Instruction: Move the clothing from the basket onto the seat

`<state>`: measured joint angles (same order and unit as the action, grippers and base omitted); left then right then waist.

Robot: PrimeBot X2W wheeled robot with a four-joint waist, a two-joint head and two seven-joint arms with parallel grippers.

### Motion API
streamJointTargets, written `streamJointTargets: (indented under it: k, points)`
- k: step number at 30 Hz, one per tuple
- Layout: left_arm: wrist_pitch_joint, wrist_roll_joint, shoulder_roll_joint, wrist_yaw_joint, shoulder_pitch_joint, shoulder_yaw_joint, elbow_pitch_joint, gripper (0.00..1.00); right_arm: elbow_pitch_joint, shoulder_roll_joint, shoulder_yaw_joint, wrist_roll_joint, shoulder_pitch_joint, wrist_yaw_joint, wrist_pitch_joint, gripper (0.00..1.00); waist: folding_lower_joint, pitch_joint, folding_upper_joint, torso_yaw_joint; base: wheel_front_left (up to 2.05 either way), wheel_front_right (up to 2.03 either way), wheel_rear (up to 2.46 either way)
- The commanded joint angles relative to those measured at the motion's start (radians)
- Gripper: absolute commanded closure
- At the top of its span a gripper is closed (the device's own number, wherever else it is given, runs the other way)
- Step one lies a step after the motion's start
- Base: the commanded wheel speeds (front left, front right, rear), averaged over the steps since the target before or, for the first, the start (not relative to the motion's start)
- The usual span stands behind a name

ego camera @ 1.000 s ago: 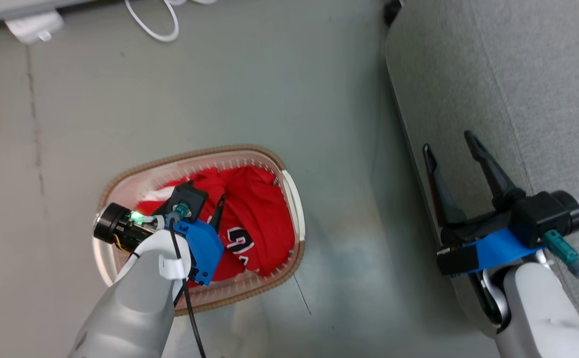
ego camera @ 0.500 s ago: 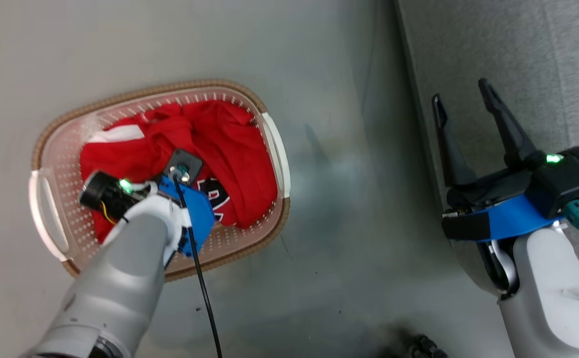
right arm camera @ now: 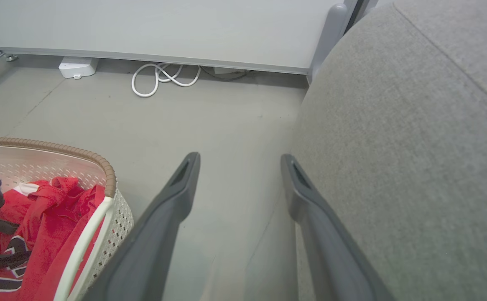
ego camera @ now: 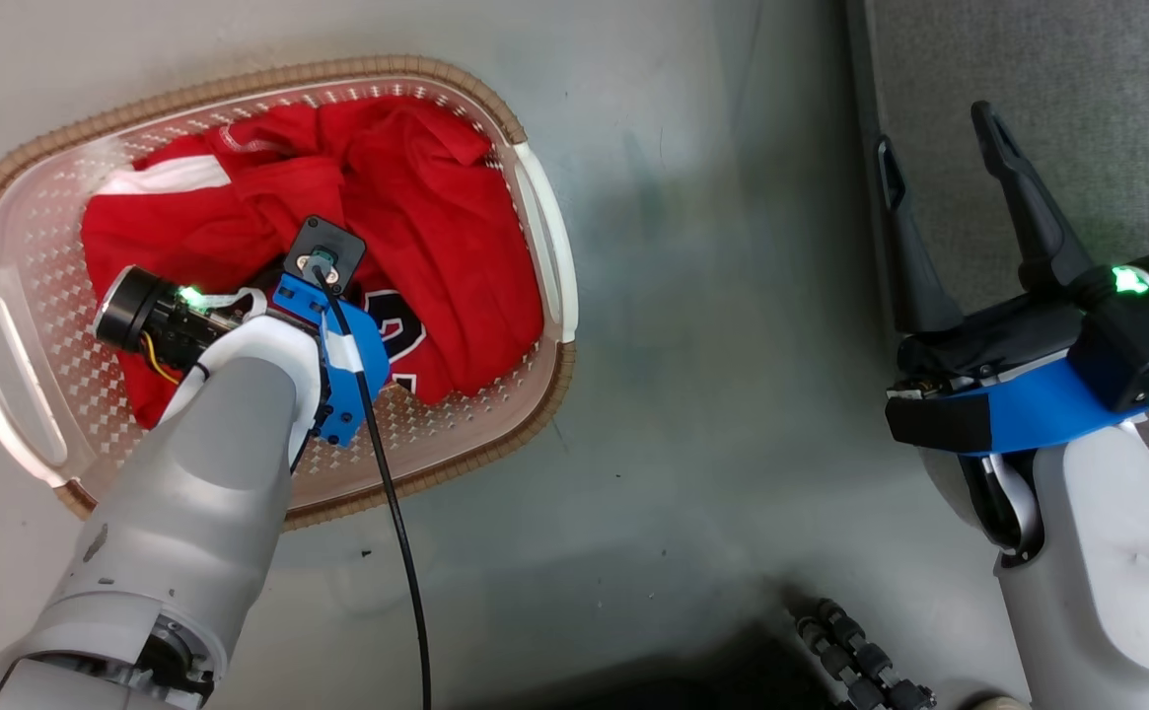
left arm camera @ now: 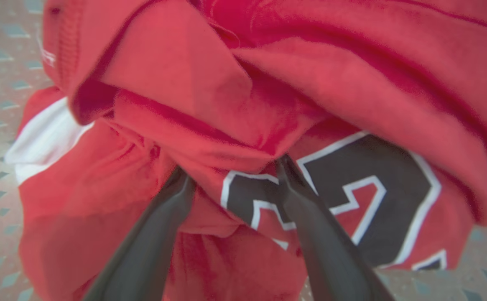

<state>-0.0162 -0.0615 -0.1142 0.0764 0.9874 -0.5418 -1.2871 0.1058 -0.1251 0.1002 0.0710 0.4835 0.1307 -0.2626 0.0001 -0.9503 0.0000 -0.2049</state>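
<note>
At the left, one basket (ego camera: 546,242) stands on the floor (ego camera: 712,394). It holds the clothing (ego camera: 436,197), a numbered jersey and a white-striped piece bunched together. The left gripper (left arm camera: 233,167) reaches down into it, jaws spread, tips pressed into the red cloth astride a fold. A strip of floor separates basket and seat (ego camera: 1077,79). At the right, the right gripper (ego camera: 934,128) hovers over the seat's edge, jaws spread and empty.

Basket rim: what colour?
The basket rim is brown and ribbed, above cream perforated walls. The head view shows it best.
</note>
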Motion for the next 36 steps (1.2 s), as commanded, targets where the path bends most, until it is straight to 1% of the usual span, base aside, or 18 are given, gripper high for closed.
streamJointTargets:
  k: [1,3,5,6,10,14,17,20,25,28,32,36]
  points:
    - [-0.001,0.004,-0.006,-0.004,0.014,-0.006,-0.001,0.00,-0.007,-0.001,-0.002,-0.001,0.013,0.000,-0.003,0.00,-0.0001,-0.013,0.0000,-0.002,0.00,0.00,0.00]
    - [-0.008,0.006,-0.006,-0.003,0.019,-0.012,-0.002,0.00,-0.008,-0.001,-0.002,0.000,0.011,0.000,-0.003,0.00,-0.0001,-0.019,0.0000,-0.002,0.00,0.00,0.00]
    - [-0.014,0.007,-0.007,-0.004,0.025,-0.020,-0.002,0.80,-0.009,-0.003,-0.004,-0.001,0.008,0.000,-0.003,0.00,-0.0001,-0.023,0.0000,0.000,0.00,0.00,0.00]
    - [-0.006,0.005,-0.007,-0.006,0.027,-0.021,-0.002,1.00,-0.009,-0.004,-0.005,-0.001,0.008,0.000,-0.003,0.00,-0.0001,-0.024,0.0000,0.001,0.00,0.00,0.00]
    - [0.001,-0.004,0.005,-0.004,0.015,-0.027,-0.002,1.00,-0.004,-0.010,-0.010,-0.005,0.009,0.000,-0.003,0.00,-0.0001,-0.012,0.0000,0.014,0.00,0.00,0.00]
    - [0.029,-0.025,0.022,0.010,-0.003,-0.026,-0.002,1.00,0.003,-0.018,-0.013,-0.005,0.007,0.000,-0.003,0.00,-0.0001,0.020,0.0000,0.033,0.00,0.00,0.00]
    - [0.064,-0.056,0.041,0.024,-0.024,-0.012,-0.002,1.00,0.007,-0.021,-0.018,-0.005,-0.003,0.000,-0.003,0.00,-0.0001,0.056,0.0000,0.050,0.00,0.00,0.00]
    - [0.095,-0.077,0.052,0.037,-0.044,-0.017,-0.001,1.00,0.015,-0.028,-0.020,-0.002,-0.016,0.000,-0.003,0.00,-0.0001,0.098,0.0000,0.069,0.00,0.00,0.00]
    - [0.177,-0.134,0.064,0.049,-0.095,-0.023,0.026,1.00,0.033,-0.033,-0.023,-0.004,-0.040,0.000,-0.003,0.00,-0.0001,0.188,0.0000,0.100,0.00,0.00,0.00]
    - [0.215,-0.196,0.064,0.055,-0.149,-0.051,0.086,1.00,0.047,-0.039,-0.023,-0.002,-0.060,0.000,-0.003,0.00,-0.0001,0.255,0.0000,0.117,0.00,0.00,0.00]
    - [0.241,-0.299,0.064,0.054,-0.215,-0.129,0.182,1.00,0.067,-0.044,-0.029,-0.004,-0.093,0.000,-0.003,0.00,-0.0001,0.350,0.0000,0.144,0.00,0.00,0.00]
    - [0.265,-0.383,0.064,0.054,-0.251,-0.184,0.237,1.00,0.085,-0.046,-0.034,-0.007,-0.132,0.000,-0.003,0.00,-0.0001,0.443,0.0000,0.171,0.00,0.00,0.00]
